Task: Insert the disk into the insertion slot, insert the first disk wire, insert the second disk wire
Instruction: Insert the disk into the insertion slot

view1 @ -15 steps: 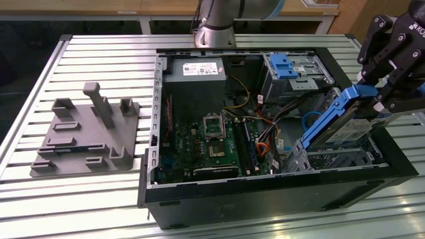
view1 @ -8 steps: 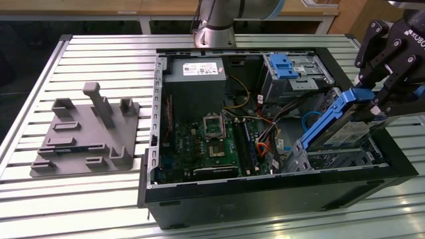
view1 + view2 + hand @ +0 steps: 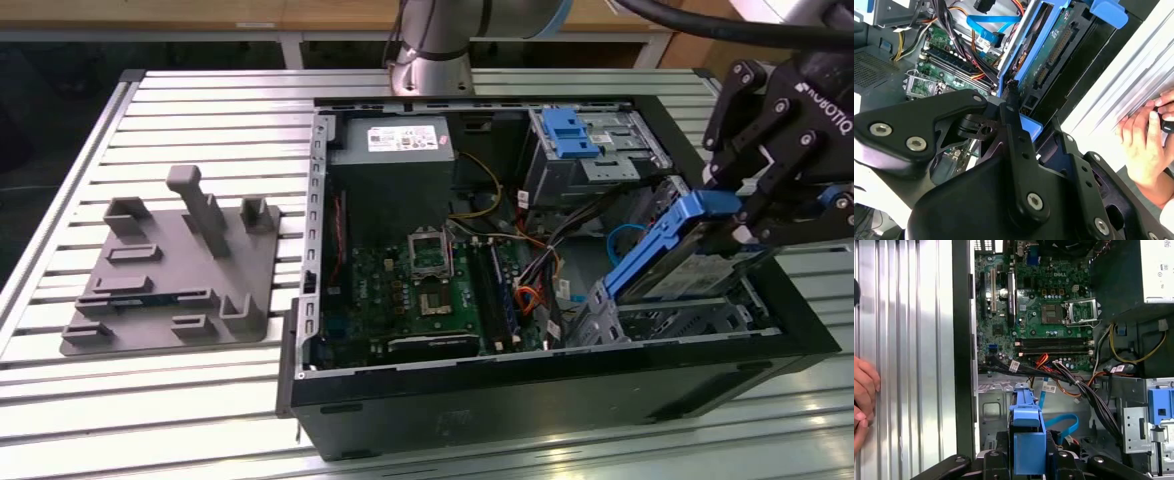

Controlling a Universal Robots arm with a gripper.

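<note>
We see the gripper (image 3: pixel 731 210) at the exterior view's right edge, above the open computer case (image 3: pixel 534 390). It is clamped narrow on the top end of the hard drive (image 3: pixel 674 262), with its fingers (image 3: pixel 1013 107) pressing the blue carrier (image 3: pixel 654 245) from either side. In the first wrist view the carrier (image 3: pixel 1028 435) sits squarely between the two black finger links.

The drive is not lying flat. Its long axis slopes down from the gripper toward the exterior view's left, and its low end dips into the mouth of the drive cage (image 3: pixel 598 325), the perforated silver box in the case's near corner. The cage therefore lies directly under the gripper and slightly to that left. We judge the drive only partly entered and not seated, since most of its length stands proud of the cage.

In the second wrist view the drive's circuit-board face (image 3: pixel 1054 50) points outward, away from the motherboard (image 3: pixel 949 65).

A blue flat cable (image 3: pixel 1063 424) (likely one of the disk wires) lies loose inside the case beside the cage, not joined to the drive as far as we can tell.

A person's hand (image 3: pixel 1144 142) rests on the slatted table outside the case.
</note>
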